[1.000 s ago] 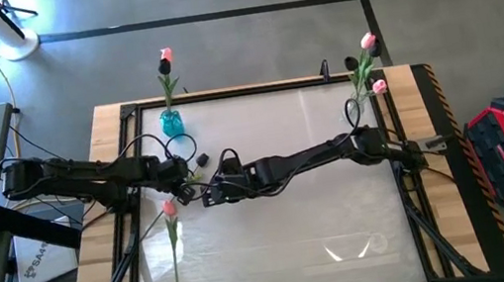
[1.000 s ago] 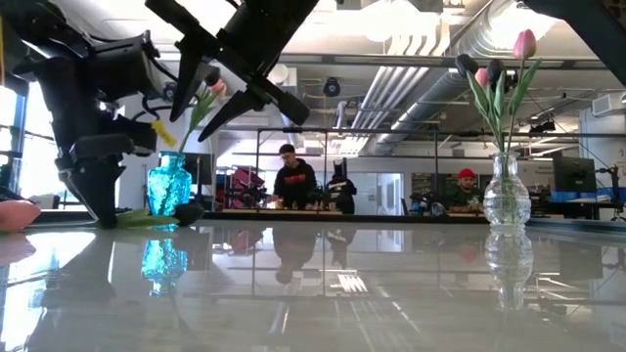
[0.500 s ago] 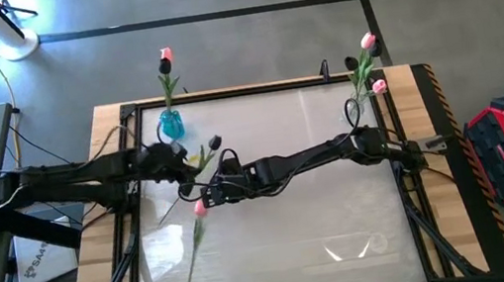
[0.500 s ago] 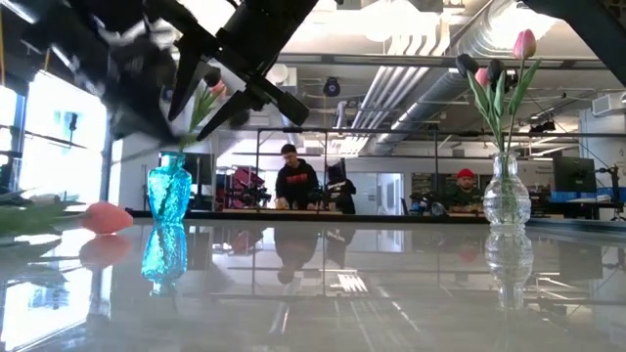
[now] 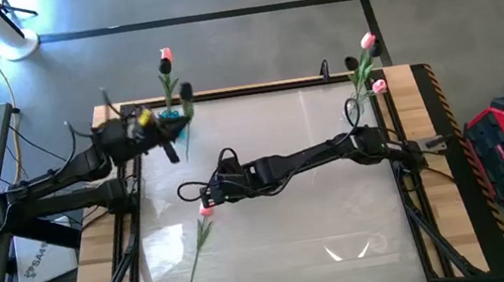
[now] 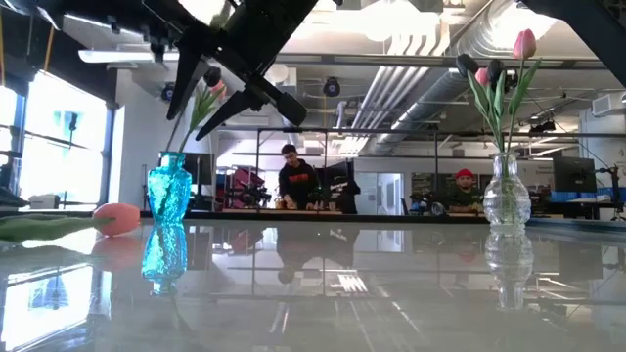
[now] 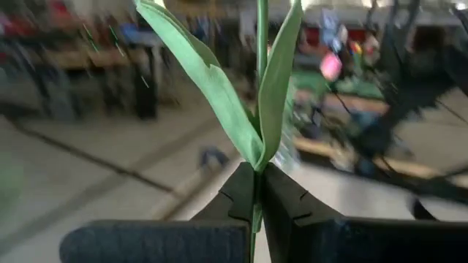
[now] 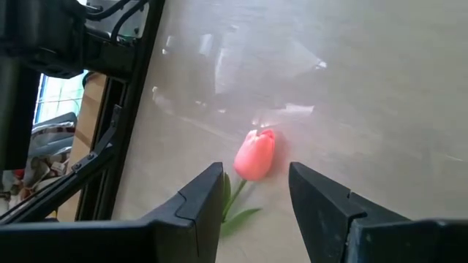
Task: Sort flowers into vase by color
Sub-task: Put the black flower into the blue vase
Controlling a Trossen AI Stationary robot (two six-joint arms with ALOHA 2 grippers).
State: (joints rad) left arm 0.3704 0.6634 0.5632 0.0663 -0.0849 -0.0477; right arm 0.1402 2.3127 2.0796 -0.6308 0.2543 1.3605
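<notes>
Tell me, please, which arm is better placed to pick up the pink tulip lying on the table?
The right. Its open gripper hangs just over the pink tulip, whose bud shows between the fingers. The left gripper is shut on another flower's stem, up by the blue vase.

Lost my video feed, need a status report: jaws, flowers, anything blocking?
Left gripper shut on a flower stem, up by the blue vase. Right gripper open over the pink tulip lying on the table. No obstruction seen.
</notes>
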